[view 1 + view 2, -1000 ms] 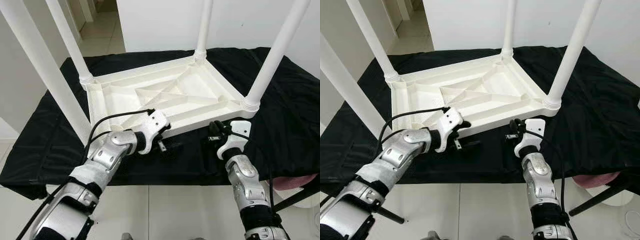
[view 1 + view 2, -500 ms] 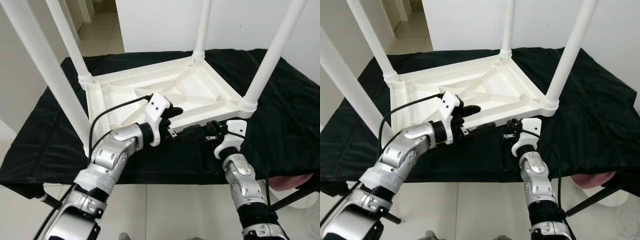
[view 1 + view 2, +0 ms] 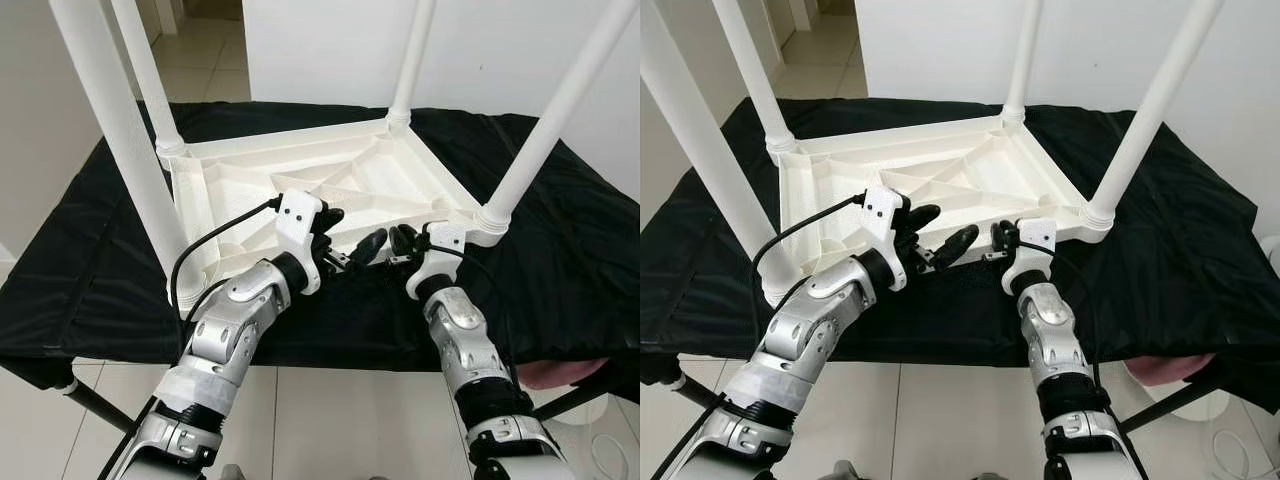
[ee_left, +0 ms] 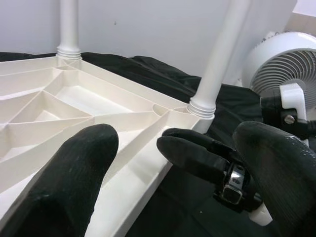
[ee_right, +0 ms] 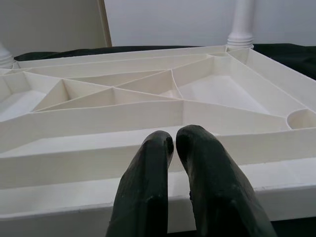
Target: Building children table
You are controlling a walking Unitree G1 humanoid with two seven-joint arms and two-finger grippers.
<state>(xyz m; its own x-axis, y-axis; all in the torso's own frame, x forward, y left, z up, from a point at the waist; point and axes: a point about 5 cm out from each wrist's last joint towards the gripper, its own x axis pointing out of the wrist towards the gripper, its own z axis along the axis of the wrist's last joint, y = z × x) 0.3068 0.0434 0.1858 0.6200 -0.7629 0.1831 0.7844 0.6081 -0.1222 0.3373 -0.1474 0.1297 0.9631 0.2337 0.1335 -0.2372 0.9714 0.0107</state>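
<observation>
Judging by how things lie, the build looks nearly done: all 4 white legs stand screwed into the corners of the children's table (image 3: 300,195), which rests upside down on the black-draped surface (image 3: 80,270). What seems left is any last tightening and turning it upright onto its legs.

The tabletop lies flat with its ribbed underside facing up, and the legs point straight up. Its long axis runs from the robot's near left toward the far right, so the near edge sits slightly skewed to the robot.

Both arms meet at the middle of that near edge. The left pincer (image 3: 350,240) is spread wide with nothing between its fingers (image 4: 64,173), one over the rim and one out in front. The right pincer (image 5: 173,148) is closed, its tips together and empty, resting just before the rim. A white fan (image 4: 286,64) stands beyond the surface.
</observation>
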